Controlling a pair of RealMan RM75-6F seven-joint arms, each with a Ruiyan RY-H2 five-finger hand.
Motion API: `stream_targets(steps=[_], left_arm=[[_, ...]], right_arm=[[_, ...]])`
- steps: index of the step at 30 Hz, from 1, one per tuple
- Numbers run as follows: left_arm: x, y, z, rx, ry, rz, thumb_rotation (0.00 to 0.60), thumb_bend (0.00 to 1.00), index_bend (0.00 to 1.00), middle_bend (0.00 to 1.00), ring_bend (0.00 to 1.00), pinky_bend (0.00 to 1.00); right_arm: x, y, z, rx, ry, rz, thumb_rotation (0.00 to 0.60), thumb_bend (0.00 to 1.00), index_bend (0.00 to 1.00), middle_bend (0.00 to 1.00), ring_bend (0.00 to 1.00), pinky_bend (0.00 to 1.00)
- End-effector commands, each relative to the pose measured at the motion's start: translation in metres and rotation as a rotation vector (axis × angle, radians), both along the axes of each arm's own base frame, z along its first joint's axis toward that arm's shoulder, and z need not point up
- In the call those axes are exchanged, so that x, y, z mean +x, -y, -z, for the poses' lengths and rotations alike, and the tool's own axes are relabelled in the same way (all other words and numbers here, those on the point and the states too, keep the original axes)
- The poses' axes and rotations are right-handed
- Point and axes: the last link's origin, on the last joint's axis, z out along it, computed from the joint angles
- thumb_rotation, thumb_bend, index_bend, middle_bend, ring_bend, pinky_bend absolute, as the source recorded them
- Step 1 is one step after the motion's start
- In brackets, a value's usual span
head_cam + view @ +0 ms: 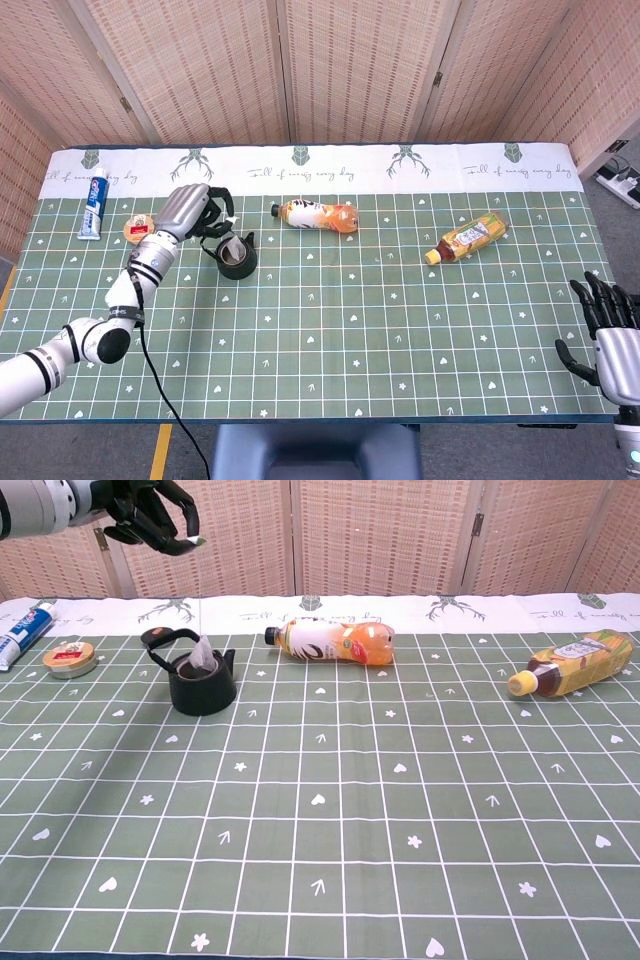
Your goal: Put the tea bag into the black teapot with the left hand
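Note:
The black teapot (203,684) (236,259) stands on the green mat at the left, lid off. A white tea bag (203,658) hangs on its string right over the pot's opening, its lower part inside the rim. My left hand (148,512) (193,210) is raised above and left of the pot and pinches the paper tag at the top of the string. My right hand (606,325) is at the table's right front edge, fingers spread, holding nothing.
An orange bottle (332,642) lies behind the pot to the right. A yellow bottle (572,664) lies at the far right. A toothpaste tube (22,635), a round tin (70,660) and the dark teapot lid (193,201) sit at the back left.

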Motion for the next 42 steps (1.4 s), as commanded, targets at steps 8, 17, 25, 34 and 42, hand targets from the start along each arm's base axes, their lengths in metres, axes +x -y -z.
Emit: stream_targets(steps=[8,17,25,34,42], left_arm=[[-0.024,0.003,0.006,-0.037,0.02,-0.027,0.6,0.51,0.59,1.0,1.0,1.0],[-0.053,0.02,0.034,-0.09,0.069,-0.046,0.6,0.51,0.6,1.0,1.0,1.0],[-0.08,0.047,0.056,-0.149,0.113,-0.034,0.6,0.51,0.6,1.0,1.0,1.0],[-0.102,0.093,0.057,-0.189,0.139,0.008,0.6,0.51,0.57,1.0,1.0,1.0],[-0.099,0.105,0.067,-0.205,0.128,0.039,0.6,0.5,0.22,1.0,1.0,1.0]], right_arm=[[0.001,-0.002,0.004,-0.006,-0.019,0.004,0.6,0.37,0.0,0.0,0.0,0.0],[0.004,-0.002,0.01,0.017,-0.037,-0.002,0.6,0.36,0.0,0.0,0.0,0.0],[0.003,-0.002,0.009,0.012,-0.039,0.005,0.6,0.36,0.0,0.0,0.0,0.0],[0.004,-0.001,0.014,0.028,-0.049,0.002,0.6,0.36,0.0,0.0,0.0,0.0],[0.006,-0.003,0.016,0.031,-0.056,-0.001,0.6,0.37,0.0,0.0,0.0,0.0]])
